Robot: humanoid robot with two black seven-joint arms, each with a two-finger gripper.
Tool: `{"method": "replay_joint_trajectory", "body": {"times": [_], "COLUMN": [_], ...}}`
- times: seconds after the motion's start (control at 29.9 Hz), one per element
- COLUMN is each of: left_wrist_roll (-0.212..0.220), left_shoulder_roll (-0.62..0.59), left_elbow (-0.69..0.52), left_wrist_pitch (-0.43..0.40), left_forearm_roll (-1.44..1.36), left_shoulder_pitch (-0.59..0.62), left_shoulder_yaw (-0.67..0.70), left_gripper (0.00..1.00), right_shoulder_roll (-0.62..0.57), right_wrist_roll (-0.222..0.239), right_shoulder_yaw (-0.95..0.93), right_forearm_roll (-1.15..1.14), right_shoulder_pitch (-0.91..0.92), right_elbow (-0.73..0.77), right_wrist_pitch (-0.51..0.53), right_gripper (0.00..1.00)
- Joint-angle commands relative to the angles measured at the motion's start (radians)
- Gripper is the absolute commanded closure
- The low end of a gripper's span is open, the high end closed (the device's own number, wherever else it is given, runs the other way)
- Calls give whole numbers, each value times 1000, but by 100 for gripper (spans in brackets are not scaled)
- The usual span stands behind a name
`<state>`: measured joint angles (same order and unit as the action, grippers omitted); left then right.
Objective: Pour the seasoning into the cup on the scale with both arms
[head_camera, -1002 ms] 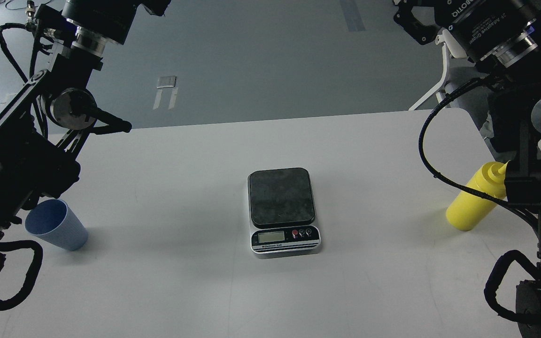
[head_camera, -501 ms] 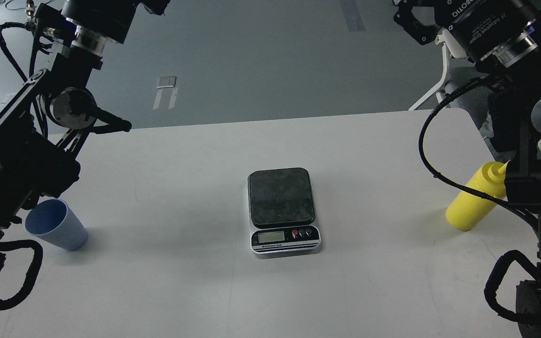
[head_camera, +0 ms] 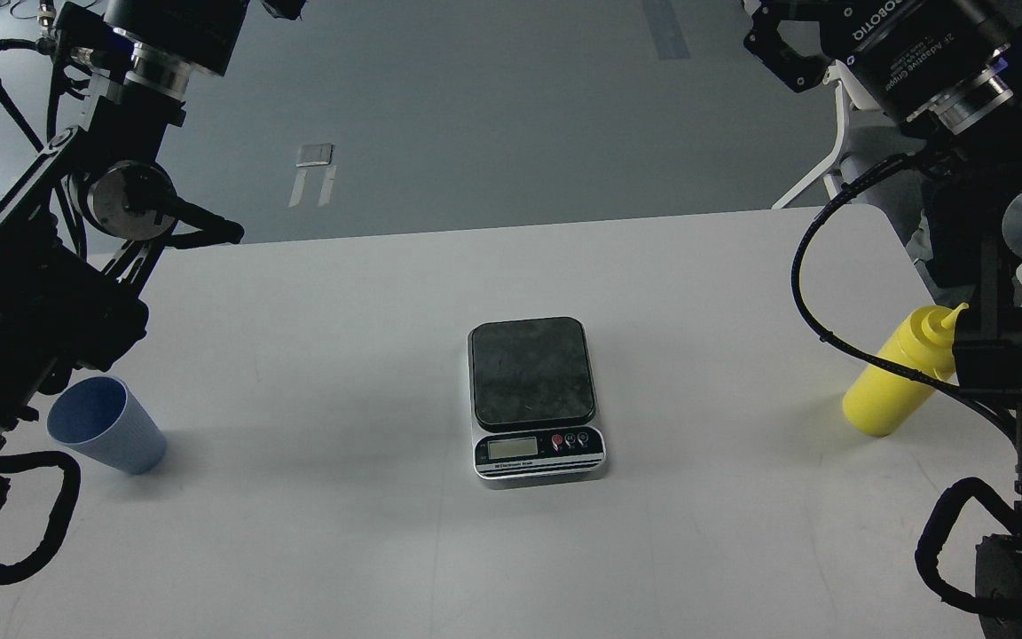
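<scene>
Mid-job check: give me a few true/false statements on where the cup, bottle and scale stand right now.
1. The cup sits on the scale. False: it stands on the table, far left of it.
2. The scale's platform is bare. True.
3. The yellow bottle stands at the table's right side. True.
4. The bottle is held by a tool. False: nothing grips it.
5. The cup stands upright, mouth open. True.

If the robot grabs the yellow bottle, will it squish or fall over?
The yellow bottle looks like soft plastic, so it would probably dent a little under a squeeze. It stands tall and narrow on the table, so a sideways bump could tip it. Its smooth sides may be a bit slippery. How full or heavy it is cannot be seen.
</scene>
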<state>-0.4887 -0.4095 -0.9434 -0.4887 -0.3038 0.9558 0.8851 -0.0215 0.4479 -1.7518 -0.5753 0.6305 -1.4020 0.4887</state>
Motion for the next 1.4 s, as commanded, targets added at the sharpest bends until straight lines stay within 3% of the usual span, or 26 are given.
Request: {"method": "replay_joint_trajectory", "body": {"times": [0.0,0.47,0.67,0.77,0.97,1.24,1.37], "left_wrist_roll": [0,0,0,0,0,0,0], "left_shoulder_roll": [0,-51,-120,-192,-388,-630,-770], "left_elbow": [0,6,5,0,-47,-68,-72], "left_wrist_pitch": [0,0,15,78,0,0,203], "left_forearm_roll": [0,-43,-512,-688,-764,-972,-1112], "left_shoulder_pitch": [0,3,11,11,-2,-6,-80], "left_shoulder_yaw": [0,-21,-26,-28,-70,-189,-291], "left_gripper": [2,2,2,2,2,2,2], "right_shoulder_roll": [0,-5,-5,-6,-5,-5,-5], "right_wrist_roll": [0,2,0,2,0,0,0], "right_shoulder_yaw": [0,1,1,0,0,-2,-5], "right_forearm_roll": [0,0,2,2,2,2,2], "right_shoulder_pitch": [0,0,-3,-11,-18,-31,-38], "right_elbow": [1,1,1,0,1,3,8], "right_wrist_pitch": [0,0,0,0,0,0,0], "right_gripper": [1,1,1,1,1,1,1]}}
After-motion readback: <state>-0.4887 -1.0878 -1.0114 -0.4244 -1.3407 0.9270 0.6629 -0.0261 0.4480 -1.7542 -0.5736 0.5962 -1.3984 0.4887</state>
